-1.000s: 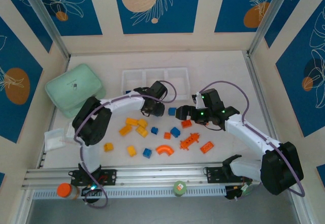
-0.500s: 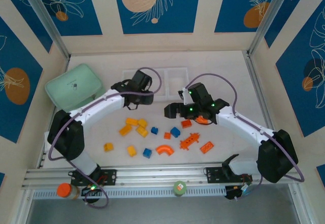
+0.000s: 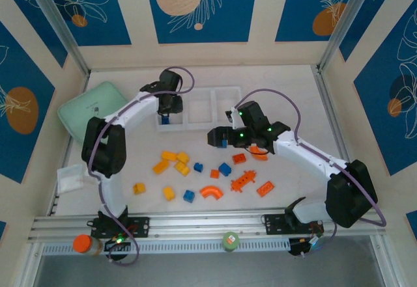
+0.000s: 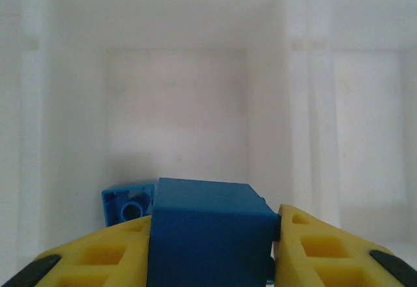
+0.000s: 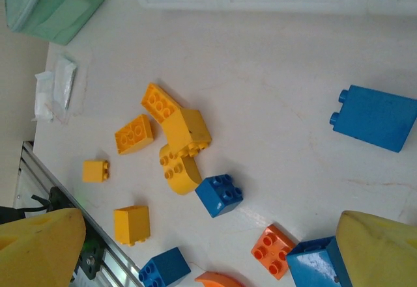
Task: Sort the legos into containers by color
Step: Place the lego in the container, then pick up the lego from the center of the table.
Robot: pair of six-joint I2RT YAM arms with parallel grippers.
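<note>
Bright, even light; faint soft shadows. The white tray (image 4: 176, 105) washes out; yellow fingers (image 4: 326, 251) blur at six o'clock.

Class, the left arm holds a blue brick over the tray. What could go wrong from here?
1. The held blue brick in the left gripper may drop onto the loose blue brick in that compartment and bounce over the tray wall.
2. As the gripper opens, a finger might strike the divider beside it.
</note>
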